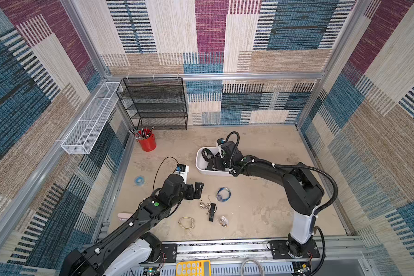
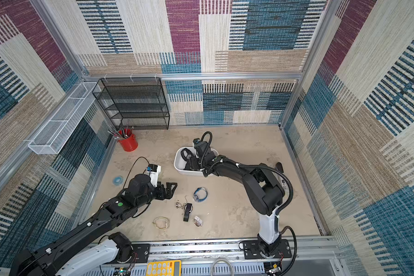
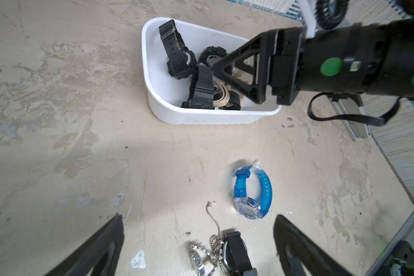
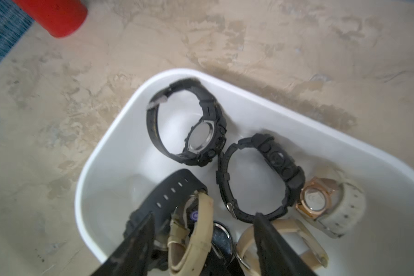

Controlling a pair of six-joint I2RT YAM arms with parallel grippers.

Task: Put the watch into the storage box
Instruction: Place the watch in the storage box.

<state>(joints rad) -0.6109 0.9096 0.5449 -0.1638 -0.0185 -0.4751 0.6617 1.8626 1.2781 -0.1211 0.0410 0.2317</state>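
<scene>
Now your right end effector (image 4: 204, 215) spreads its jaws inside the storage box (image 4: 98, 153), apparently to leave a cream watch (image 4: 201, 229) there, while your left end effector (image 3: 198, 216) hovers wide and empty.

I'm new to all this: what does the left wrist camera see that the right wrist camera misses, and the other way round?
Only the left wrist view: a blue watch, a silver chain and a black-strapped watch lying on the table, plus the right gripper seen from outside, over the storage box. Only the right wrist view: the red cup, and an unobstructed look at a rose-gold watch with a pale strap. Both: the white storage box holding chunky black watches and beige-strapped ones.
</scene>
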